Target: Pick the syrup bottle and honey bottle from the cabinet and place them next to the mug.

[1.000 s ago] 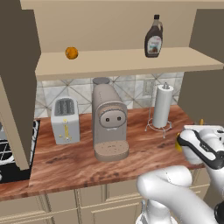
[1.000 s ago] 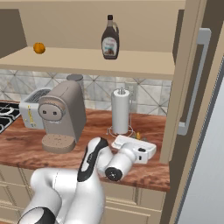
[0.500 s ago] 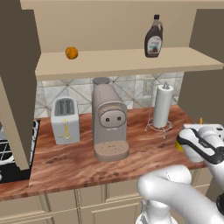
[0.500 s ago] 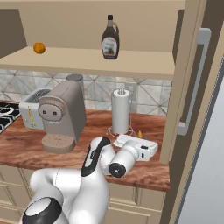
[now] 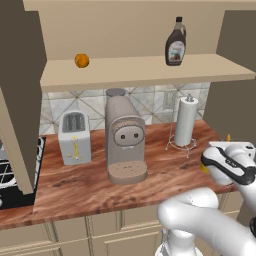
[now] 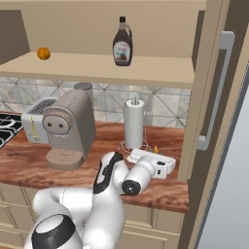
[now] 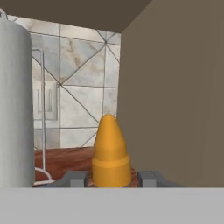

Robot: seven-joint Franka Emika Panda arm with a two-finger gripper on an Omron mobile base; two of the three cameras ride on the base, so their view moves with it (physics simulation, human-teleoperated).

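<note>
In the hand view the honey bottle [image 7: 111, 153] stands low in the middle of the frame, its pointed orange cap rising between the two dark fingertips [image 7: 75, 178], and the jaws look open with a small gap on each side, so the gripper [image 7: 111, 180] does not seem to be pinching the bottle yet. In the right base view the hand lies low over the wooden counter [image 6: 19, 163] at the lower middle, with a small orange tip [image 6: 155, 149] showing beside it near the paper towel roll [image 6: 134, 123]; in the left base view the gripper [image 5: 223, 150] is at the right edge, and a bit of yellow beside it may be the mug, though I cannot tell. The syrup bottle [image 6: 122, 44] stands upright on the cabinet [image 6: 102, 68] shelf, upper middle of the frame, well apart from an orange [image 6: 43, 53] at the upper left. The honey bottle is probably light, stiff plastic with smooth, somewhat slippery sides; a hold on the body under the cap looks firmer than on the tapered cap, which would slide out. The syrup bottle is taller and likely heavier and tippier; taking it around the wide lower body seems safest.
</note>
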